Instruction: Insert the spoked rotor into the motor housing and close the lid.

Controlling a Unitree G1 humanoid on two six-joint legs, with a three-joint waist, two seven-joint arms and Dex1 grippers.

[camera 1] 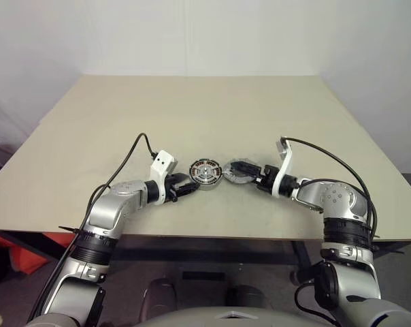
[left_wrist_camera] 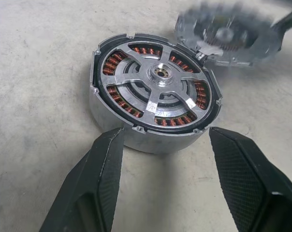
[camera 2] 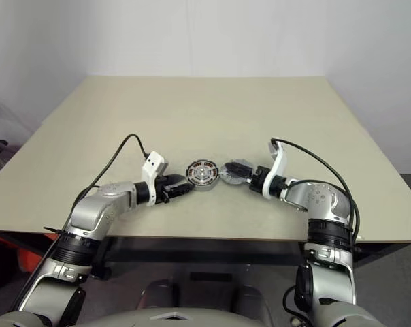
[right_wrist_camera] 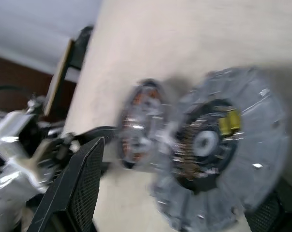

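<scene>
Here, each item as it stands:
Motor housing (left_wrist_camera: pixel 153 101): upright on the beige desk (camera 1: pixel 192 116) near its front edge, copper windings showing under silver spokes.
Left end effector (camera 1: pixel 189 187): fingers (left_wrist_camera: pixel 95 186) spread either side of the housing's near wall, just beside it; contact cannot be told.
Motor lid (right_wrist_camera: pixel 223 150): a blurred grey disc, tilted, its rim against the housing's far edge.
Right end effector (camera 1: pixel 250 174): jaws wide, closed around the lid's rim, holding it.
</scene>
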